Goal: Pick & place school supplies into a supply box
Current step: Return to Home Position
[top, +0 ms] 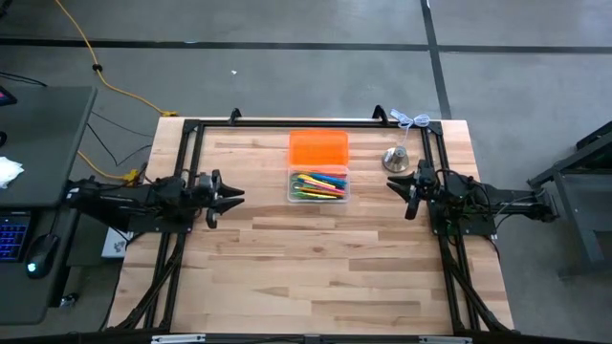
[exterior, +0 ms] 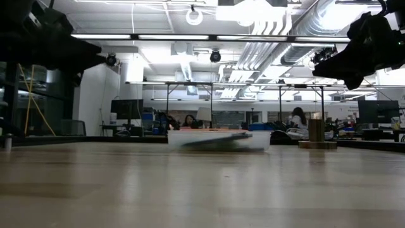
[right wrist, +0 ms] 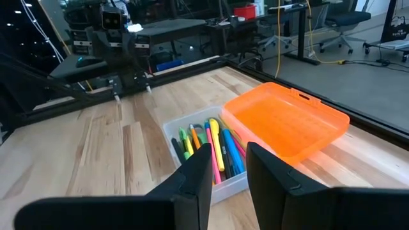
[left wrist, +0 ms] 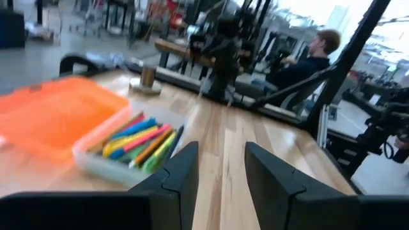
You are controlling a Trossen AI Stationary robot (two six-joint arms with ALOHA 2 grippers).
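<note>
A clear plastic box [top: 318, 184] sits mid-table, holding several coloured pens and pencils [top: 319, 183]; they also show in the left wrist view [left wrist: 137, 142] and the right wrist view [right wrist: 211, 148]. The orange lid [top: 318, 148] lies flat on the table at the box's far side, touching it. My left gripper [top: 235, 194] hovers open and empty, left of the box. My right gripper [top: 394, 183] hovers open and empty, right of the box. Scissors show in the box.
A small silver bell-shaped object [top: 397, 159] stands on the table right of the lid, near my right gripper. A white cord [top: 411, 120] lies at the far right corner. People sit in the room beyond the table [exterior: 297, 120].
</note>
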